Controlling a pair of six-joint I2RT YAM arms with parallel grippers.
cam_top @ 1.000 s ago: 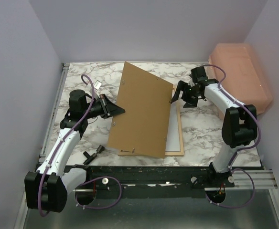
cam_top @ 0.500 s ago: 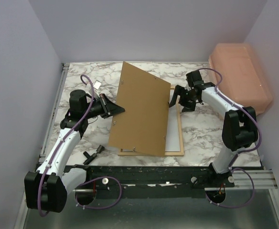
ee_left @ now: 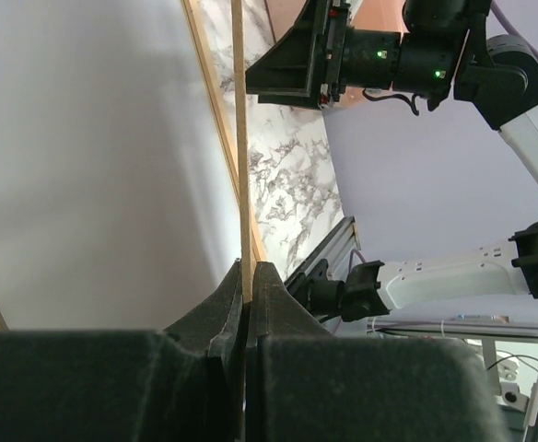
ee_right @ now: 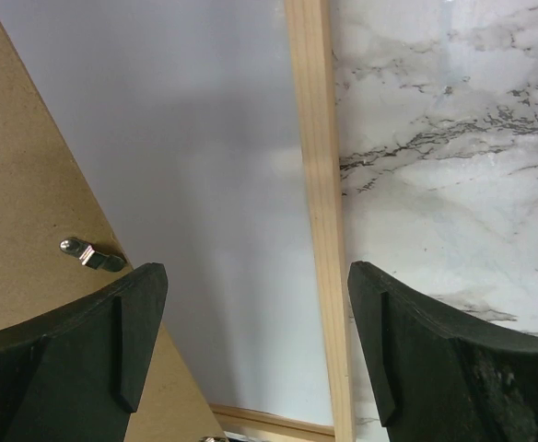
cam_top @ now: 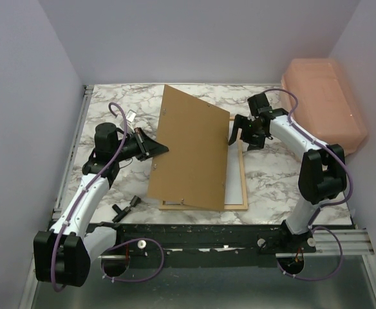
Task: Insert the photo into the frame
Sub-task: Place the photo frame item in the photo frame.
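Frame [cam_top: 243, 175] holds white photo [cam_top: 232, 183]; left pincer [ee_left: 248, 276] clamps backing board [cam_top: 191, 151]; right pincer [cam_top: 238, 132] wide open, empty.

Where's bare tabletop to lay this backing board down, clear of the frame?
Largest bare marble: right of the frame, out to the right arm. A smaller patch by the back wall, between the board and right gripper. Centre is crowded; the left gripper holds the board there.
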